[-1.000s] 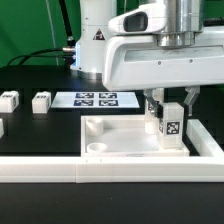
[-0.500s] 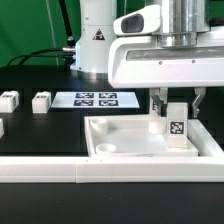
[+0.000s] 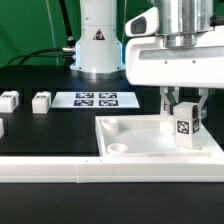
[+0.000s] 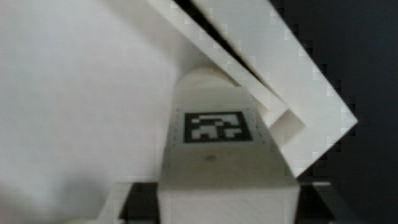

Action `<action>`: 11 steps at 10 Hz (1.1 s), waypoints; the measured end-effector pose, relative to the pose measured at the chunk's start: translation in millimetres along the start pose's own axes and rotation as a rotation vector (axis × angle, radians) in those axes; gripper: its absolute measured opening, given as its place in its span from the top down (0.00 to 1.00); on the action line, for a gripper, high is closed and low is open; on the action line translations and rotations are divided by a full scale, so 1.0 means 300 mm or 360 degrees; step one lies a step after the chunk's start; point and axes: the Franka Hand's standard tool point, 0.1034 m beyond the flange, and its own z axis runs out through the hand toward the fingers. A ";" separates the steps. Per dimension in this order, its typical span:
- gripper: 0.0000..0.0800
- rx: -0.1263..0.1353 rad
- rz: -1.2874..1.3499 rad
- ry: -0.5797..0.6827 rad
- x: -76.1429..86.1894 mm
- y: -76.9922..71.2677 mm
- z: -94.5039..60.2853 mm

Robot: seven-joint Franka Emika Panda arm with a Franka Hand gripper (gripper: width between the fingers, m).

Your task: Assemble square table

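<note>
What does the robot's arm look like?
The arm is chunky, smooth and white, with rounded edges. Its column carries a black triangle sticker. A shiny grey cylinder sits above the tool, which has two thin light grey fingers.

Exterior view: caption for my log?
Gripper holds tagged leg at a corner of the square tabletop; other legs lie aside.

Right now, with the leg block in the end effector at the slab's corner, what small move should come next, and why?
Probably let go of the leg block. The end effector grips it upright at the corner of the square slab on the exterior view's right, and its base already rests there.
</note>
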 end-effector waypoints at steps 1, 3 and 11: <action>0.64 0.0000 0.0126 0.0000 0.000 0.000 0.001; 0.64 -0.0003 0.0372 0.0003 -0.003 0.000 0.001; 0.19 0.0015 -0.0278 -0.0004 -0.006 -0.016 -0.005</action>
